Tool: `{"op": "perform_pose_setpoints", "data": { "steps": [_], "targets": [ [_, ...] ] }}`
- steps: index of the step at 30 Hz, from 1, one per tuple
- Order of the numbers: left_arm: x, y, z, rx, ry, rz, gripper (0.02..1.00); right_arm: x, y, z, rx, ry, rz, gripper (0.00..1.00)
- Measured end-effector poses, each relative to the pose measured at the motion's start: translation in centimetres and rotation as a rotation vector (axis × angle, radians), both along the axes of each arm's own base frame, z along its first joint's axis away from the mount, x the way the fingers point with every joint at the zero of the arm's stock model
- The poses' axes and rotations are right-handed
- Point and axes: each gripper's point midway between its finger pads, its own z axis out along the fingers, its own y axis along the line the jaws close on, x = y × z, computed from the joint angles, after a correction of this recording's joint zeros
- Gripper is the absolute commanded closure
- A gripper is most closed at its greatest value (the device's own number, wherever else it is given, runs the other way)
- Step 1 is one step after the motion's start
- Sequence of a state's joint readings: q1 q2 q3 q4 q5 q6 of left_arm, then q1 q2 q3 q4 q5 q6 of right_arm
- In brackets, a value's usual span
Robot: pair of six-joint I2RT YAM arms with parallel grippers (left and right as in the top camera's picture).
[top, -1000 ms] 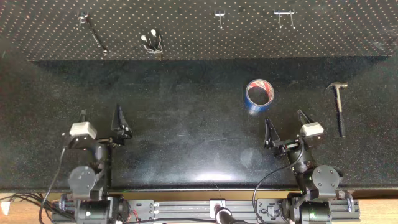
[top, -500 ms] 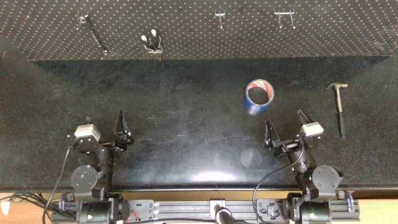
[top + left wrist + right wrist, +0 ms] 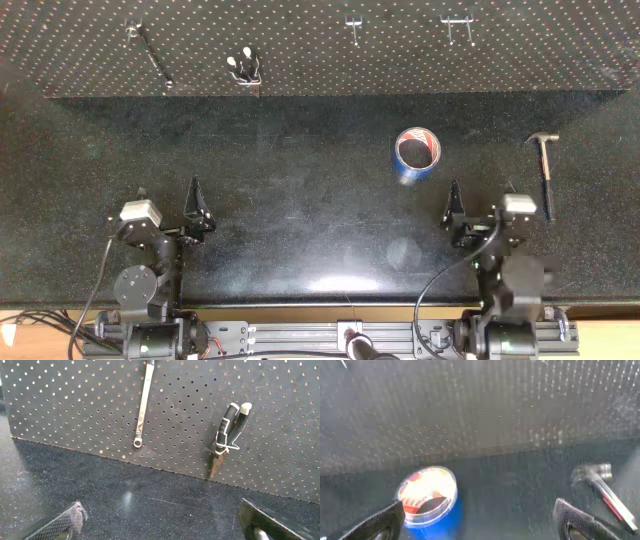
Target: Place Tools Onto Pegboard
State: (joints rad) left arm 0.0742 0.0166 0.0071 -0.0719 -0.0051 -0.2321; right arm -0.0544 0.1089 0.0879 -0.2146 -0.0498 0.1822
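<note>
**Pickup choice for the right arm: tape or hammer**

Your right gripper (image 3: 481, 195) sits at the lower right of the top view, fingers spread wide and holding nothing. Its wrist camera looks out between the blue tape roll (image 3: 427, 492) and the hammer (image 3: 602, 485), so either could be the target. I judge the step in hand to be a pickup of one of them. Your left gripper (image 3: 167, 195), at the lower left, is just as wide and just as empty.

On the table (image 3: 300, 180) the tape roll lies just right of centre, up-frame and left of the right gripper. The hammer lies near the right edge, head toward the pegboard (image 3: 300, 50) and handle running down the frame.

If you take the hammer, turn the wrist so the fingers cross the handle. Come right down to the surface, because the handle lies flat. Grip close to the head so it is less likely to swing. It would probably suit the double hook (image 3: 457, 28) at the upper right.

If you take the tape, pinch one wall of the ring and leave the hole free for the single hook (image 3: 352, 28) beside it.

The wrench (image 3: 152, 55) and pliers (image 3: 244, 68) already hang at the upper left, so keep your path away from them.
</note>
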Motion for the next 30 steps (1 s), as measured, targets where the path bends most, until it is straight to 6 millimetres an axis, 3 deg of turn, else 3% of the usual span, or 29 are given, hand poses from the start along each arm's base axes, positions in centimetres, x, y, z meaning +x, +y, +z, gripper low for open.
{"op": "perform_pose_setpoints", "data": {
  "steps": [1,4,5,6,7,9,10,12,14,21,23,26,27,29,30],
  "targets": [
    [0.0,0.0,0.0,0.0,0.0,-0.001,0.025,-0.1,0.3,0.1,0.01,0.092,0.016,0.025],
    [0.0,-0.1,0.1,0.0,-0.003,-0.006,0.025,2.2,2.9,4.5,0.067,0.183,0.167,0.025],
    [0.0,-0.1,0.1,0.0,-0.003,-0.006,0.025,4.1,4.3,3.8,0.12,0.298,0.252,0.025],
    [0.0,-0.1,0.1,0.0,-0.003,-0.007,0.025,4.8,4.9,2.9,0.145,0.35,0.284,0.025],
    [0.0,-0.1,0.0,0.0,-0.002,-0.007,0.025,5.1,6.4,0.5,0.192,0.467,0.348,0.016],
    [0.0,-0.1,0.1,0.0,-0.002,-0.007,0.025,7.3,8.7,-0.9,0.217,0.576,0.428,0.031],
    [0.0,-0.1,0.1,0.0,-0.003,-0.007,0.025,7.8,10.3,-2.8,0.232,0.666,0.477,0.031],
    [0.0,-0.1,0.1,0.0,-0.003,-0.007,0.025,8.0,12.0,-3.8,0.223,0.724,0.533,0.031],
    [0.0,-0.1,0.1,0.0,-0.003,-0.007,0.025,8.4,12.5,-3.8,0.214,0.724,0.551,0.031],
    [0.0,-0.1,0.1,0.0,-0.003,-0.007,0.025,10.2,12.7,-7.1,0.201,0.817,0.564,0.053],
    [0.0,-0.1,0.1,0.0,-0.003,-0.007,0.025,11.0,12.8,-7.5,0.199,0.823,0.565,0.196],
    [0.0,-0.1,0.1,0.0,-0.003,-0.007,0.025,11.0,12.8,-7.9,0.192,0.831,0.57,0.253],
    [0.0,-0.1,0.1,0.0,-0.003,-0.007,0.025,11.0,12.8,-8.0,0.192,0.836,0.571,0.323],
    [0.0,-0.1,0.1,0.0,-0.003,-0.007,0.025,10.9,12.8,-8.2,0.185,0.84,0.571,0.336],
    [0.0,-0.1,0.1,0.0,-0.003,-0.007,0.025,10.8,12.7,-8.5,0.181,0.853,0.562,0.404]
  ]
}}
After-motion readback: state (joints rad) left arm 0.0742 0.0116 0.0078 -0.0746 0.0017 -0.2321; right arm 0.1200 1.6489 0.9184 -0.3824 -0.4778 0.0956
